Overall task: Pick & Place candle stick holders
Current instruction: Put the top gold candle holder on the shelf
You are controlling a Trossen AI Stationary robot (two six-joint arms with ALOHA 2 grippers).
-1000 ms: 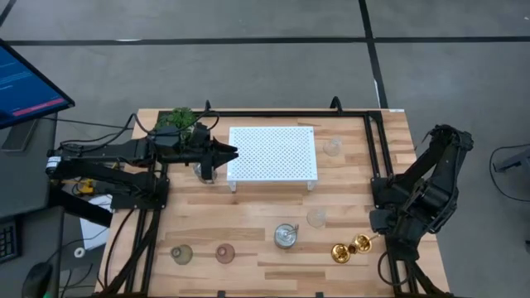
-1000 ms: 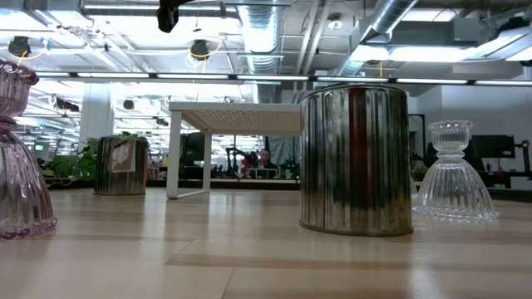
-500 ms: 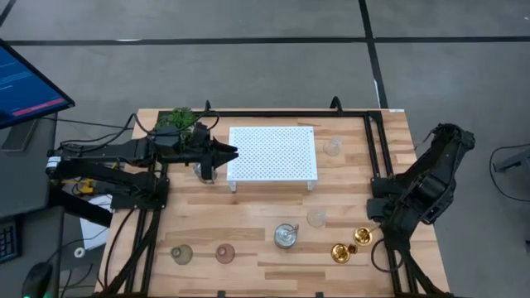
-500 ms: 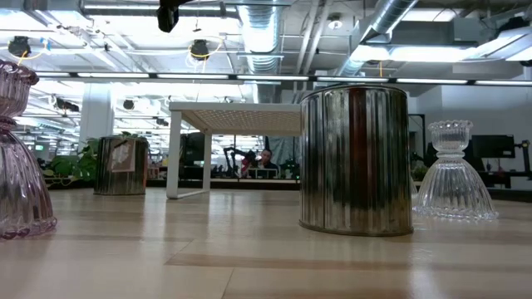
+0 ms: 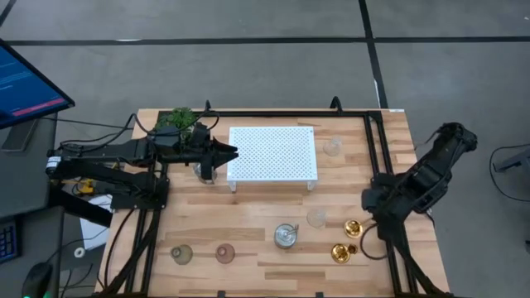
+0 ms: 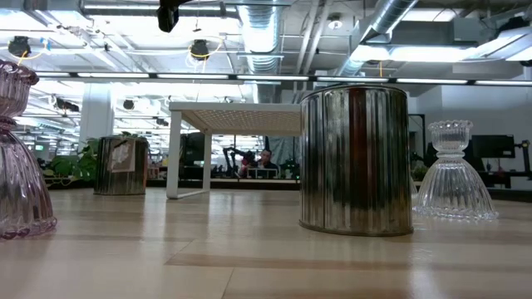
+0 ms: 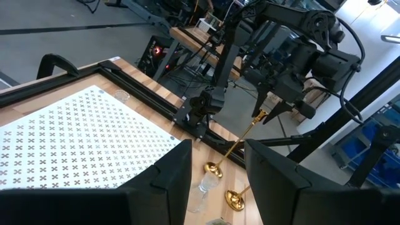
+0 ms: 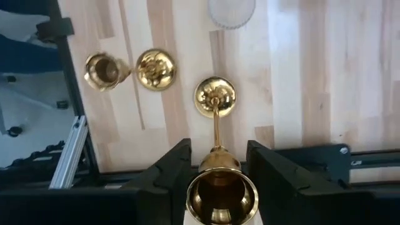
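My right gripper [image 8: 219, 164] is shut on a tall, slender gold candle stick holder [image 7: 237, 142] at the table's right side, near the front. A second gold holder [image 8: 128, 69] stands upright beside it. Standing on the wood are a silvery cup [image 5: 286, 236], a clear glass holder [image 5: 316, 218], a greenish one [image 5: 181, 253] and a pinkish one [image 5: 224, 253]. Another clear glass holder [image 5: 333, 146] stands at the far right. My left gripper [image 5: 228, 153] hovers level and open by the white stand's left edge, above another silvery cup [image 5: 204, 171]. My right gripper pinches the cup at the tall gold holder's top [image 8: 220, 187] between its two fingers, from above, pointing down. The holder hangs below the fingers with its stem slanted. Its round base [image 8: 215, 97] is low over the wood; whether it touches the table I cannot tell.
The white perforated stand [image 5: 272, 153] fills the far middle, with a green plant [image 5: 178, 118] at the far left. Black frame rails [image 5: 377, 157] run along the table's left and right sides. Bare wood lies between the stand and the front row.
My right gripper has moved toward the table's far edge and a little to the left, carrying the tall gold holder. The holder's base has gone from beside the standing gold holder to a spot farther back.
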